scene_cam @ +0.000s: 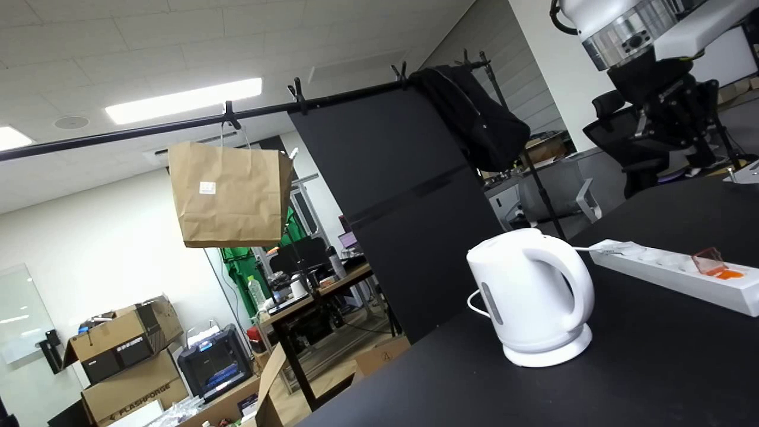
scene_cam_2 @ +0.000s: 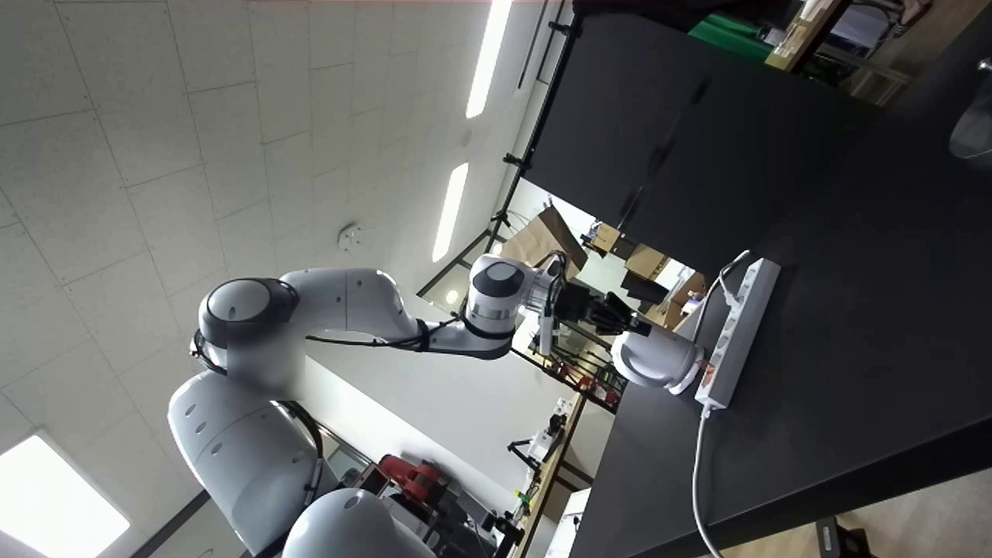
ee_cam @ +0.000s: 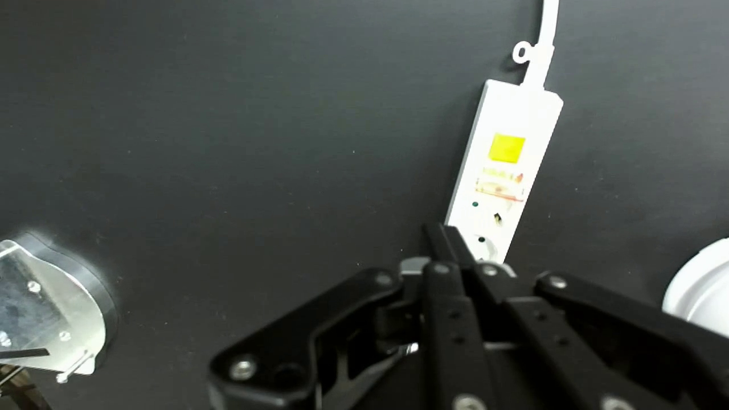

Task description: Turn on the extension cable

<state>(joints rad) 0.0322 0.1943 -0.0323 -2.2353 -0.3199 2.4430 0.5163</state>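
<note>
Clenched and holding nothing, the hand (ee_cam: 448, 233) fills the wrist view's foreground, hiding part of the power strip (ee_cam: 518, 117), whose long axis runs beyond the hand to its switch (ee_cam: 507, 148). In an exterior view, the kettle (scene_cam: 533, 296) stands near the strip, the hand well above. In an exterior view, the strip lies on the surface (scene_cam_2: 837, 349), below the hand, which likely must travel switchward, then down.

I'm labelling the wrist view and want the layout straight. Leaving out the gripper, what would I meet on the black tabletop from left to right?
Shiny plate, white power strip, white kettle partly out of view.
</note>
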